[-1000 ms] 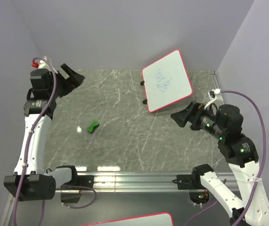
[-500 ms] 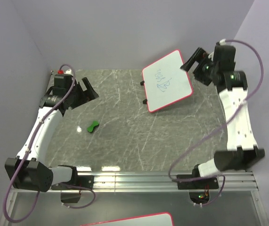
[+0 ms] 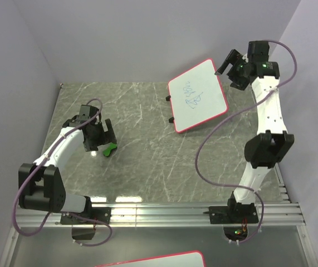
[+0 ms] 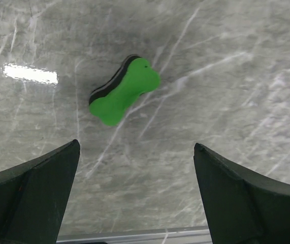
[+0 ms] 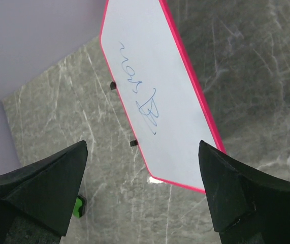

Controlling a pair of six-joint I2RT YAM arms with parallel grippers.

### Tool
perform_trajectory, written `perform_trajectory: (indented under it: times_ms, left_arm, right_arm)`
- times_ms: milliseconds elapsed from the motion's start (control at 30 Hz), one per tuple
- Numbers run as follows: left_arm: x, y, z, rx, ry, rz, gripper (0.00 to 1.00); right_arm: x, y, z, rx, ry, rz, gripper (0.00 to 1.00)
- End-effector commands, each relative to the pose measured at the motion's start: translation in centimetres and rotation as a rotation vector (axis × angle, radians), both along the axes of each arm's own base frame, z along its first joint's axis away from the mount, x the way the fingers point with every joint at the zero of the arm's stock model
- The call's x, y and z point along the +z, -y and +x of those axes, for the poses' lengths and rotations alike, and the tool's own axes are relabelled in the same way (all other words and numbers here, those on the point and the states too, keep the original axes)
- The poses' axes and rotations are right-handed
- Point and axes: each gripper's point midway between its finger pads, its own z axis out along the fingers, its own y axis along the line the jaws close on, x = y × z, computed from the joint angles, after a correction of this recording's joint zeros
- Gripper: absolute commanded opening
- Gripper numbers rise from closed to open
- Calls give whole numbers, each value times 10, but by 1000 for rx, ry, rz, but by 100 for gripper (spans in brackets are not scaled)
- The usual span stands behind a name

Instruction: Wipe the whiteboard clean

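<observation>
Your left gripper point(image 4: 136, 145) hovers with its jaws spread wide over the small green bone-shaped eraser with a black felt layer point(image 4: 124, 91). The eraser lies loose on the grey marble-patterned counter point(image 3: 147, 144), towards the left edge, and nothing is held. It sits diagonally to the jaws and slightly ahead of them. If you close from this pose you may catch only one lobe, and the eraser could spin or skid away. The black layer shows along one long side, so a careless grip could leave the felt facing the wrong way for wiping. The rectangular white whiteboard with a red-pink rim point(image 3: 206, 83) stands well apart from the eraser, near the far right corner of the counter. It is tilted on small black feet and carries blue scribbles point(image 5: 143, 99). Your right gripper point(image 5: 142, 143) hangs released above the board's far right side and touches nothing. With the board unheld, a firm wipe could push it across the counter or rock it on its feet. The right arm's purple cable point(image 3: 214, 139) loops close to the board's near right edge and might snag.
</observation>
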Motion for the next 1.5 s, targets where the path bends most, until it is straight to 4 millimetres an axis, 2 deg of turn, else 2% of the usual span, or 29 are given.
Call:
perform_trajectory:
  times_ms: [0,100,233,300,400,533,567,667,700,800,967,1167,1200,1233,1367,1400,1467]
  left_arm:
    - [-6,-7,2,-15,-3,53,99]
    - [-8,-9,0,-1,-14,61,100]
    - [1,-6,2,22,-3,41,99]
    - [6,-4,4,30,12,26,99]
    - [2,-6,5,41,-9,34,99]
    - [-5,-10,1,54,-42,56,100]
    - [-6,-12,0,63,-44,64,99]
    - [-15,-13,-9,74,-65,65,99]
    - [-21,-13,-13,78,-80,65,99]
    - [-26,-11,-13,91,-79,56,99]
    - [-32,-11,-13,108,-105,54,99]
    - [-29,-12,-12,89,-97,62,99]
    - [-28,-17,-10,97,-92,89,99]
    - [-31,-18,-11,91,-104,99,99]
    - [-23,-16,-3,73,-73,96,98]
    - [-22,-17,-3,66,-68,99,98]
    - [-24,-18,-1,49,-67,113,97]
  right_arm:
    - [-11,0,21,38,1,5,96]
    - [-28,6,31,17,-26,23,96]
    - [-49,14,48,6,-42,8,96]
    - [-64,12,55,23,-61,19,96]
    - [-79,4,62,56,-79,56,95]
    - [-88,-14,63,123,-85,102,92]
    - [-91,-17,63,131,-90,109,89]
    - [-97,-28,62,163,-102,140,73]
    - [-101,-29,62,164,-109,143,62]
    - [-105,-33,62,174,-120,151,43]
    - [-118,-34,61,178,-150,157,38]
    - [-132,-43,62,200,-171,166,15]
    - [-134,-45,62,205,-174,168,3]
    - [-136,-50,62,215,-177,169,0]
    - [-137,-61,61,246,-179,180,0]
    - [-137,-79,57,283,-182,181,0]
    - [-139,-95,51,321,-192,186,0]
